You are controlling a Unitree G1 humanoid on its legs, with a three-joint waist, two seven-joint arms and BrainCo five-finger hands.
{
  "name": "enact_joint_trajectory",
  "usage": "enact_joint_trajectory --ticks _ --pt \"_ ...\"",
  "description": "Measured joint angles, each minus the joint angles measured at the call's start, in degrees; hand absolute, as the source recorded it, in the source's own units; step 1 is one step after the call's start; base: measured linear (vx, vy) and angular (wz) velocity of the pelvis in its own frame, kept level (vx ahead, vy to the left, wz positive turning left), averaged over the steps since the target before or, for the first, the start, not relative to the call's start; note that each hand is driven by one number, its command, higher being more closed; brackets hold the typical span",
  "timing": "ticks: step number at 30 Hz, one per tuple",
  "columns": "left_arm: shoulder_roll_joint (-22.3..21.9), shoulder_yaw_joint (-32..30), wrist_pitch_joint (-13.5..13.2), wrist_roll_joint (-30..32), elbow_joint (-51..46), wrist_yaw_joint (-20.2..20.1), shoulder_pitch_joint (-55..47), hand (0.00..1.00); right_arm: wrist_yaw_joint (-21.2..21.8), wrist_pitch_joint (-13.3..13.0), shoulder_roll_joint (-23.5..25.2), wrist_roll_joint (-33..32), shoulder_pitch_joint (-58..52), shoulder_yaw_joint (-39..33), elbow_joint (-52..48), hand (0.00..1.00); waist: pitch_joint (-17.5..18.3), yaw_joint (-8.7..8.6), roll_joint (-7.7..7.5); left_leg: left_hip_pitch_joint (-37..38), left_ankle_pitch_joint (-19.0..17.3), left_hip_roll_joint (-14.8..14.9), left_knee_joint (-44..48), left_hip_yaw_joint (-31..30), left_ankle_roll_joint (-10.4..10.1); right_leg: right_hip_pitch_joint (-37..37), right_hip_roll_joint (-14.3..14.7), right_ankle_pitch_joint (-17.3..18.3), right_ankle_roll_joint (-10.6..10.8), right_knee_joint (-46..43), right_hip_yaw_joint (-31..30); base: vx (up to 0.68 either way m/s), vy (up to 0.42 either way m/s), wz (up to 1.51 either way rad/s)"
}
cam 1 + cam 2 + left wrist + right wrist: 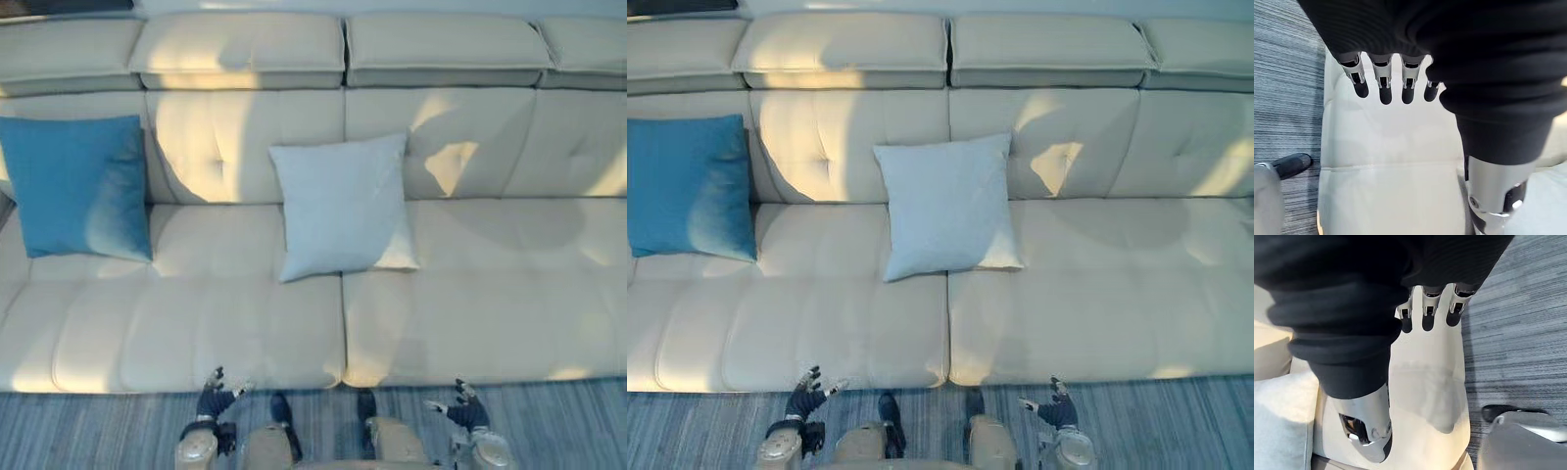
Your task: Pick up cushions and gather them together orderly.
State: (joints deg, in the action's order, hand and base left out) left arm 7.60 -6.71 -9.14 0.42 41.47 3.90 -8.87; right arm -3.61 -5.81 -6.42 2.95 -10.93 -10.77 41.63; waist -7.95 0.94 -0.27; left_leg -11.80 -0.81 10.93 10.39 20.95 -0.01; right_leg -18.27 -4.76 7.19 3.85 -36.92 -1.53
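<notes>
My left hand [214, 397] and my right hand [463, 406] are open, fingers relaxed, both empty, near the sofa [490, 294] front edge; the blue cushion [78, 186] and the pale cushion [343, 206] lean on its back

2 cushions: 1 blue cushion [73, 186], 1 pale grey cushion [343, 206]. 1 cream sofa [480, 294]. 2 hands: left hand [213, 399], right hand [467, 411].

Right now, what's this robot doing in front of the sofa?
The robot faces a long cream upholstered sofa and is handling nothing yet. Its left hand and right hand hang open and empty near the seat's front edge. A square blue fabric cushion leans against the backrest at the sofa's left end. A square pale grey fabric cushion leans near the middle, apart from it. The cushions are not yet gathered.
</notes>
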Motion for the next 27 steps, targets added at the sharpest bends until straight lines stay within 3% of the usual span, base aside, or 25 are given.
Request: enact_joint_trajectory --ticks 2,3,4,5,7,8,9,10,11,12,14,15,17,18,20,21,27 --pt "0.11 0.05 0.06 -0.21 -3.02 0.03 -0.22 0.00 0.03 -0.03 0.47 -0.05 -0.73 0.46 0.13 0.00 0.43 0.36 -1.60 -0.85 0.48 -0.26 1.49 -1.82 -0.60 2.48 -2.57 2.04 2.21 -11.01 -2.13 -0.15 -0.155 0.41" --pt "0.15 0.03 0.04 -0.50 -4.40 0.13 -0.19 0.00 0.00 -0.07 0.47 -0.06 -0.75 0.60 0.11 0.00 0.84 0.91 -2.85 -2.68 0.94 -0.60 3.06 -2.86 -1.15 5.49 -3.37 2.62 2.93 -10.30 -3.80 -0.22 -0.267 0.47" --pt "0.09 0.03 0.04 -0.83 -5.15 0.22 0.24 0.00 -0.08 -0.12 0.25 -0.11 -0.49 0.53 0.11 0.00 0.95 1.59 -3.67 -5.44 2.13 -0.83 4.74 -3.87 -1.59 8.58 -3.54 7.39 3.78 -4.03 -4.67 -0.20 -0.268 0.44" --pt "-0.23 -0.10 0.06 -0.86 -5.17 0.24 0.52 0.00 -0.13 -0.18 -0.03 -0.23 -0.27 0.34 0.05 0.00 1.19 1.60 -4.01 -6.50 3.15 -0.93 4.71 -4.15 -1.81 9.32 -3.35 9.28 3.44 -1.48 -4.16 -0.23 -0.264 0.33" --pt "-2.32 1.12 0.09 -0.93 -5.81 0.20 0.79 0.00 -0.20 -0.43 -1.19 -0.74 0.51 -0.08 -0.59 0.00 1.06 2.89 -1.28 -10.56 7.11 1.17 3.02 -5.38 -2.46 8.94 -1.44 12.92 2.41 4.78 -0.87 -0.28 -0.246 0.15" --pt "-2.72 2.53 0.15 -1.50 -6.70 0.13 0.36 0.00 -0.23 -0.36 -1.33 -1.43 1.06 -0.03 -0.58 0.00 0.17 3.12 0.27 -11.36 11.16 2.20 -0.36 -6.33 -3.12 9.00 0.11 15.18 0.40 7.18 1.09 -0.32 -0.251 0.07" --pt "-2.92 2.77 0.16 -1.84 -6.72 0.09 0.12 0.00 -0.27 -0.30 -1.39 -1.79 1.12 -0.04 -0.54 0.00 -0.18 3.05 0.89 -11.22 12.68 2.49 -2.02 -6.98 -3.19 8.91 0.80 15.49 -0.20 7.49 1.75 -0.40 -0.261 0.26" --pt "-3.39 2.98 0.31 -2.12 -7.27 0.00 0.22 0.00 -0.41 -0.17 -1.38 -2.76 0.89 -0.41 -0.28 0.00 -1.10 2.51 1.21 -10.73 11.58 3.10 -3.95 -6.97 -3.19 8.58 0.61 15.47 -2.05 8.07 4.19 -0.28 -0.140 0.29" --pt "-3.25 3.54 0.44 -2.12 -7.47 -0.05 0.56 0.00 -0.74 0.06 -0.98 -3.07 0.76 -0.61 -0.23 0.00 -1.69 2.60 0.41 -11.54 9.51 2.80 1.43 -6.69 -2.90 8.47 -0.59 15.71 -2.48 8.15 5.77 -0.34 -0.169 0.28" --pt "-2.91 4.48 0.52 -2.08 -7.79 -0.14 0.62 0.00 -1.28 0.06 -0.94 -3.14 0.24 -0.59 -0.30 0.00 -2.00 2.51 -0.48 -12.06 4.64 1.81 12.13 -6.86 -2.56 8.41 -2.05 15.20 -2.68 8.28 6.44 -0.23 -0.124 0.15" --pt "-2.90 4.50 0.50 -2.07 -8.47 -0.18 0.74 0.00 -1.31 0.05 -1.58 -3.18 0.17 -0.44 -0.31 0.00 -1.86 1.38 -0.26 -11.39 -2.08 1.19 20.26 -7.63 -2.54 8.65 -2.20 13.80 -2.89 9.13 7.09 -0.20 -0.052 0.12" --pt "-2.83 4.47 0.46 -2.07 -8.71 -0.23 1.16 0.00 -1.29 0.04 -1.41 -3.14 0.30 -0.48 -0.31 0.00 -1.81 1.31 -0.17 -9.73 -6.01 0.96 22.80 -8.96 -3.40 8.28 -1.81 12.51 -2.78 9.69 7.08 -0.15 0.039 0.04" --pt "-2.89 4.48 0.50 -2.07 -8.69 -0.27 1.79 0.00 -1.27 0.02 -1.12 -3.06 0.62 -0.65 -0.33 0.00 -1.46 1.26 0.41 -6.93 -10.18 0.95 21.39 -10.96 -4.42 7.74 -1.07 11.12 -2.38 10.54 7.09 -0.14 0.101 -0.05" --pt "-2.98 4.49 0.54 -2.07 -8.62 -0.27 2.09 0.00 -1.25 0.02 -0.76 -3.04 0.72 -1.06 -0.31 0.00 -1.37 1.23 0.53 -5.85 -11.25 0.75 18.86 -11.38 -4.51 7.60 -0.76 10.51 -1.90 10.88 6.95 -0.13 0.135 -0.08" --pt "-2.42 4.43 0.56 -2.07 -8.60 -0.21 2.04 0.00 -1.18 0.12 0.77 -2.96 0.69 -1.83 -0.23 0.00 -0.31 1.41 -1.44 -4.56 -10.37 -0.71 14.50 -9.64 -3.72 7.25 -1.45 8.49 -0.56 13.43 5.24 -0.12 0.148 -0.20" --pt "-2.30 4.47 0.71 -2.07 -8.56 -0.22 1.62 0.00 -1.18 0.03 0.94 -2.97 0.74 -1.94 -0.39 0.00 0.23 1.30 -1.75 -4.21 -10.04 -1.17 13.96 -9.35 -3.48 7.57 -1.49 7.42 0.13 15.36 4.50 -0.12 0.132 -0.25" --pt "-2.09 4.58 1.15 -2.08 -8.13 -0.11 1.36 0.00 -1.26 0.11 1.43 -3.39 1.76 -3.13 -0.41 0.00 1.00 0.95 -1.10 -2.51 -9.56 -1.03 12.65 -4.68 -2.70 6.96 -0.84 3.29 1.47 19.08 -0.81 -0.11 0.094 -0.46"
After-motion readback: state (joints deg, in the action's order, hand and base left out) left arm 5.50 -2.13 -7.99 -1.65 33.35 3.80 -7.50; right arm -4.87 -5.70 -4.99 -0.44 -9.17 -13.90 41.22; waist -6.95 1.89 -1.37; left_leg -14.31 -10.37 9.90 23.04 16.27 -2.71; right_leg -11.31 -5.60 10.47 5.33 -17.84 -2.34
